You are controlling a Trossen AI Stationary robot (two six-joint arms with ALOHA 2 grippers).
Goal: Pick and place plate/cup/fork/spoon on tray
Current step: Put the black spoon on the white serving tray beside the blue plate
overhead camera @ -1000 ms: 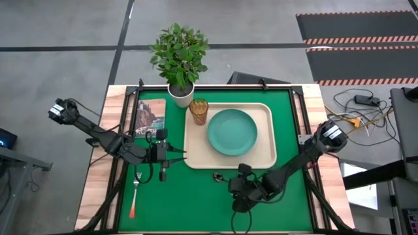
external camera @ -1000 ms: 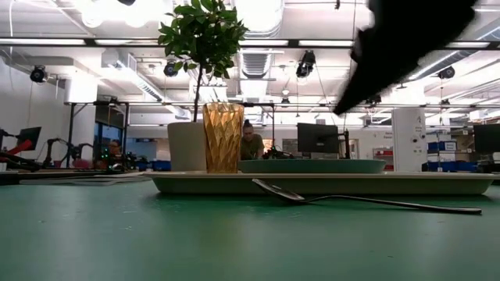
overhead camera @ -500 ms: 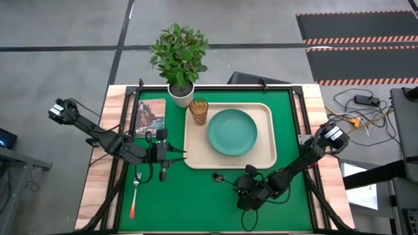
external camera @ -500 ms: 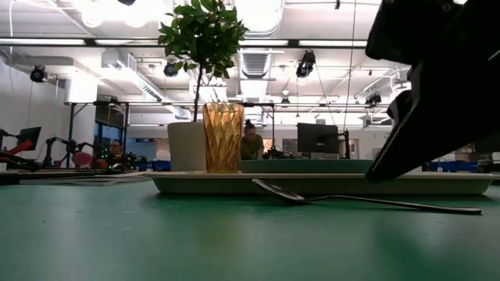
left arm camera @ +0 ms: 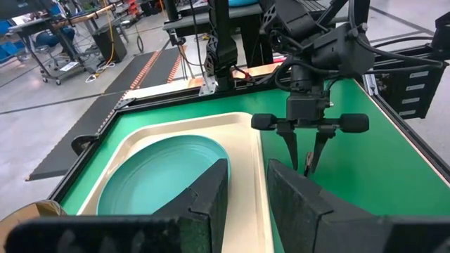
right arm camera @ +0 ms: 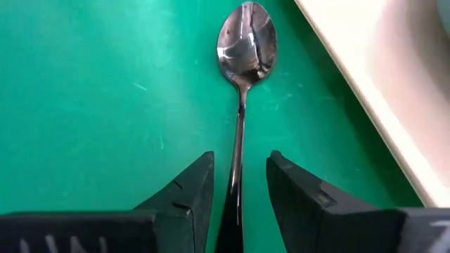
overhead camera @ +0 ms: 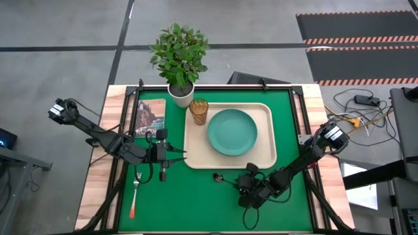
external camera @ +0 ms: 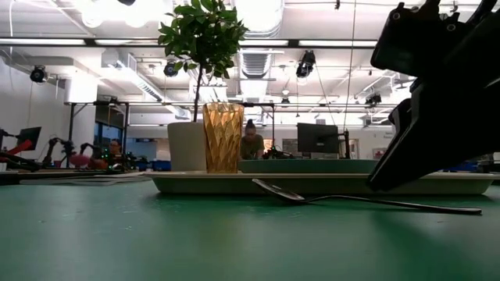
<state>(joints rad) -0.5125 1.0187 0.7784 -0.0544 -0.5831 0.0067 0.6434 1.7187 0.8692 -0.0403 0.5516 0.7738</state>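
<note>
Right wrist view shows our right gripper (right arm camera: 235, 190) with jaws apart astride the handle of the spoon (right arm camera: 242, 77), which lies flat on the green tabletop (right arm camera: 84, 105) just beside the tray (right arm camera: 365, 91); we judge the thin handle may slip or skid on closing; the left gripper (overhead camera: 171, 155), jaws apart, waits at the tray's edge.

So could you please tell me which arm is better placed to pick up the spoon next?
The right. Its gripper is directly over the spoon, open jaws straddling the handle on the green mat beside the tray. The left gripper waits at the tray's left edge, nearer the fork.
</note>
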